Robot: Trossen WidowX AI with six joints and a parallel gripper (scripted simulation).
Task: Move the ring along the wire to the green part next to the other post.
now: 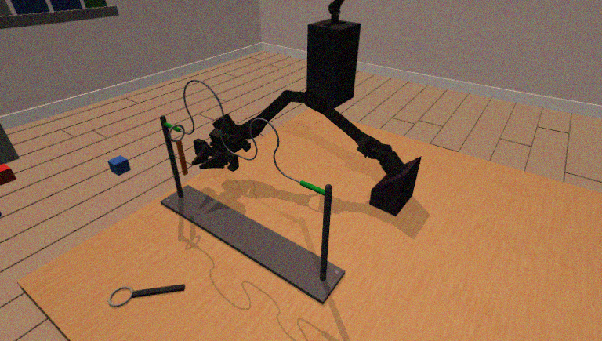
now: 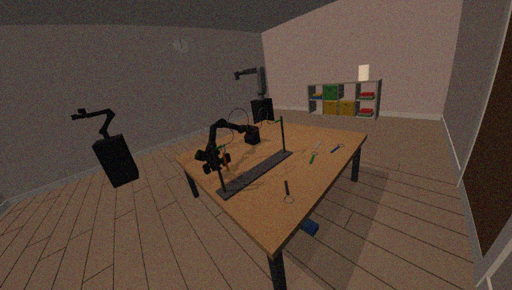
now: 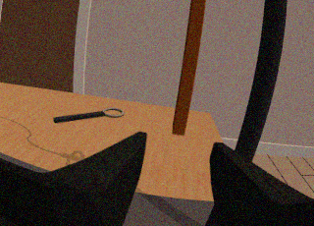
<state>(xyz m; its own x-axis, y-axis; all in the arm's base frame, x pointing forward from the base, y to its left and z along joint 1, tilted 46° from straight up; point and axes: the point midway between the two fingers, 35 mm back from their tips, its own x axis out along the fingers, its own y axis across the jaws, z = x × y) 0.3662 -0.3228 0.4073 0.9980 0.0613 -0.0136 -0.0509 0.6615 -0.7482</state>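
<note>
The ring (image 1: 170, 133) hangs on the green part (image 1: 168, 125) of the wire beside the left post (image 1: 172, 164) (image 2: 222, 182) (image 3: 274, 44) in the top view. Its orange handle (image 1: 182, 157) (image 2: 225, 161) (image 3: 190, 64) points down. My gripper (image 1: 196, 165) (image 3: 180, 146) is partly open and empty, facing the handle; in the wrist view the handle's lower end shows just above the gap between the fingertips. The grey wire (image 1: 222, 107) crosses in front of the gripper's body in the top view; their distance is unclear. The other green part (image 1: 313, 187) (image 2: 277, 121) meets the right post (image 1: 326, 230) (image 2: 283, 137).
The dark base (image 1: 252, 233) (image 2: 257, 170) joins both posts. A spare ring with a black handle (image 1: 158, 291) (image 2: 286, 188) (image 3: 78, 117) lies on the table. Spare rings with a green handle (image 2: 312, 159) and a blue handle (image 2: 335, 149) lie farther along.
</note>
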